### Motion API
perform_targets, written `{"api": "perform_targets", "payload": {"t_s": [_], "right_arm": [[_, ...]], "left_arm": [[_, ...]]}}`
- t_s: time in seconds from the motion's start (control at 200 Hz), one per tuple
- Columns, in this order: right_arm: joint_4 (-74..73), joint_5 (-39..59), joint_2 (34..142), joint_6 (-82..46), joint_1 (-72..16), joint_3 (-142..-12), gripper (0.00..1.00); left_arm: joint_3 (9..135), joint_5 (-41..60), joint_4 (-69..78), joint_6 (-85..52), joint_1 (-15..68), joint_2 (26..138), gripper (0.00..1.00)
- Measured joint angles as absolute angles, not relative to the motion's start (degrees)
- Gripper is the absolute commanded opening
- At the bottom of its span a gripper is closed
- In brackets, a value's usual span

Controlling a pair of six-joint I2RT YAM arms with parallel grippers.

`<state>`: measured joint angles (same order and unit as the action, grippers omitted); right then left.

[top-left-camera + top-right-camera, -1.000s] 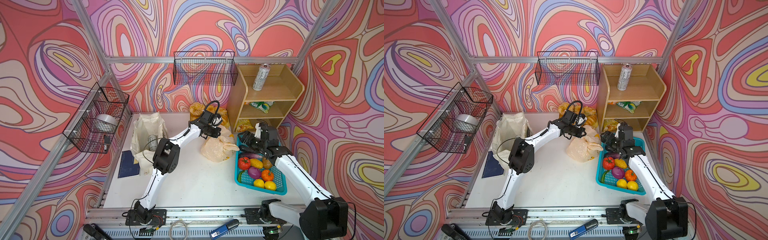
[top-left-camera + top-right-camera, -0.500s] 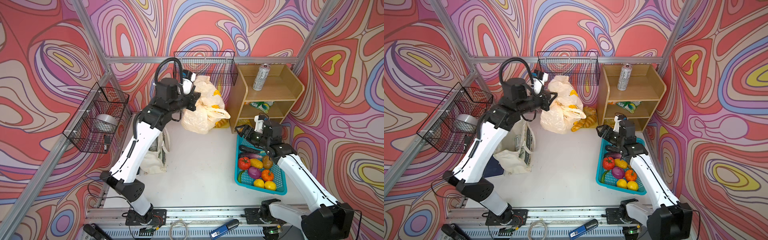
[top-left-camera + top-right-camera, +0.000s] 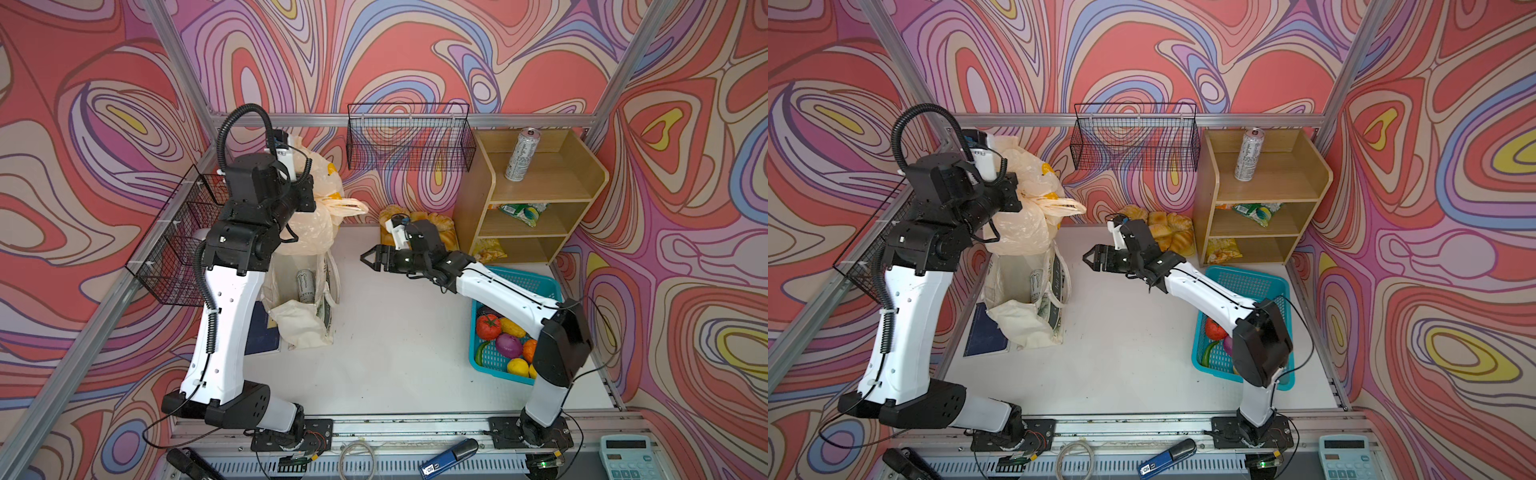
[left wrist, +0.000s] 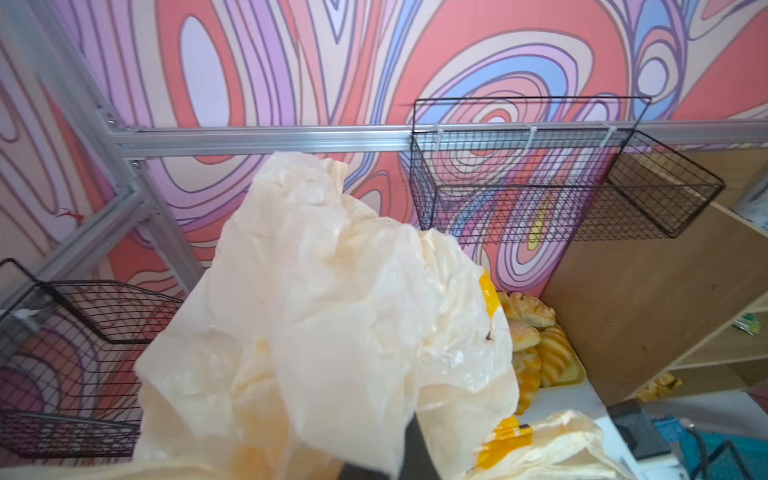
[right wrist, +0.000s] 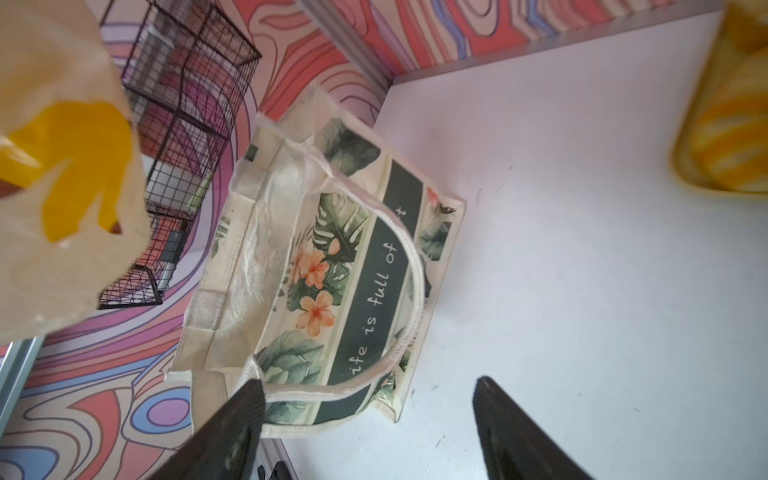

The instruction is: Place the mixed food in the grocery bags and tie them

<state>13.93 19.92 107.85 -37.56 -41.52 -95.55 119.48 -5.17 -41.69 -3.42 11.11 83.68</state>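
Left wrist view: the cream plastic bag point(image 4: 332, 311) with yellow prints fills mid-frame, bunched and hanging. Only a dark sliver of finger shows at the lower edge, so you cannot read the grip from here. Both top views settle it: your left pincer point(image 3: 312, 202) is clamped tight on the bag's gathered handles. The bag hangs clear of the worktop point(image 3: 407, 353) near the back left corner and, seen from above, overlaps the far rim of the cloth tote point(image 3: 305, 322). Yellow patches show on the film; they are print, not fruit. The tote stands open on the worktop's left side with a drink can point(image 3: 306, 284) upright inside it. Your right pincer point(image 3: 370, 258) hovers over the middle of the worktop, jaws spread wide and holding nothing, pointed toward the tote and well apart from it. In the right wrist view its two dark fingers point(image 5: 232, 432) frame the tote's leaf-printed side and handle. A second can point(image 3: 521, 156) stands on the top level of the wooden shelf unit point(image 3: 473, 195), and a snack packet point(image 3: 519, 210) lies on the middle level. Lemons point(image 3: 517, 368) sit in the teal basket point(image 3: 519, 276) under your right arm. Bread rolls point(image 3: 432, 220) lie by the back wall, just beside the shelf unit.
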Motion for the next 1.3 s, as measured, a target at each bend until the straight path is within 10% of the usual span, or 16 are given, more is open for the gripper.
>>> {"api": "perform_targets", "payload": {"t_s": [0.381,0.436,0.541,1.297], "right_arm": [[18.3,23.4,128.8,-37.4,-47.5,-121.7,0.77],[18.8,23.7,131.3,-37.4,-47.8,-124.9,0.62],[20.0,24.1,134.6,-37.8,-48.0,-128.8,0.00],[25.5,16.1,112.3,-33.9,-42.5,-105.8,0.00]], "left_arm": [[119.6,-7.6,-41.1,-3.1,8.9,82.5,0.00],[119.8,-7.6,-41.1,-3.1,8.6,82.5,0.00],[119.9,-7.0,-41.1,-3.2,8.6,82.5,0.00],[102.3,11.5,-35.5,-12.9,12.7,77.7,0.00]]}}
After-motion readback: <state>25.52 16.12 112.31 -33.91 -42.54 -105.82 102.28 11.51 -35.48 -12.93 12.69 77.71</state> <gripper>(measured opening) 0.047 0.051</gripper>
